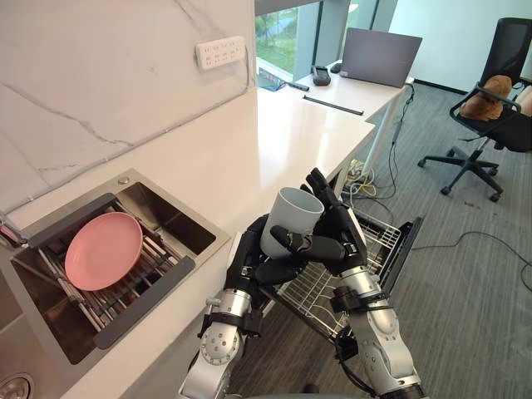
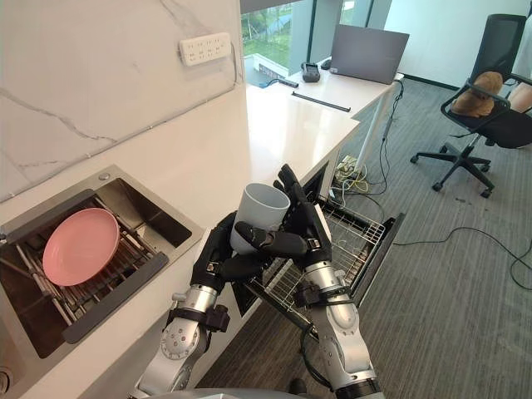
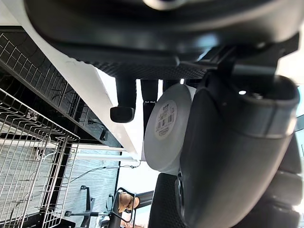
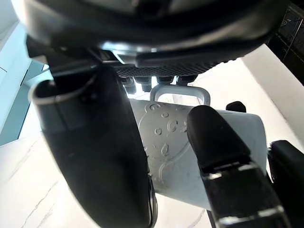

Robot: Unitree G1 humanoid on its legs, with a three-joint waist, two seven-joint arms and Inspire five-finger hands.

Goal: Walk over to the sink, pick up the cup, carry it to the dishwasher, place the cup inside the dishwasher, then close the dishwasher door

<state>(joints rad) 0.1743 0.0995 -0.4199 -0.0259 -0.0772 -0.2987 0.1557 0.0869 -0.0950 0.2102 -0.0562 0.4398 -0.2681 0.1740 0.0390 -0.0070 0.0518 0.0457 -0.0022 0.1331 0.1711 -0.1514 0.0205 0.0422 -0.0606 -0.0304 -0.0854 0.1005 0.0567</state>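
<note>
Left eye view: the cup (image 1: 291, 218) is up in the air between both hands, just off the edge of the surface (image 1: 291, 133) and above the pulled-out dishwasher rack (image 1: 320, 287). It tilts a little, with its mouth upward. The right hand (image 1: 337, 233) is still open against it. In the right wrist view the thumb lies across the cup wall and the fingers stretch out straight behind it, by the handle. The left hand (image 1: 249, 264) grips it lower down, on the near side. In the left wrist view the cup's base sits between the thumb and curled fingers.

The sink (image 1: 166, 208) is well off to the left, with a pink plate (image 1: 104, 249) lying on its grid. The dishwasher door (image 1: 407, 245) hangs open, and the visible part of the rack looks bare.

Progress, as a judgement: the walk to the sink and the pickup look done. The carry looks nearly finished, since the cup is already over the rack. What's left is to lower the cup into the rack, release it, probably slide the rack in, then close the door. The task is roughly halfway.
</note>
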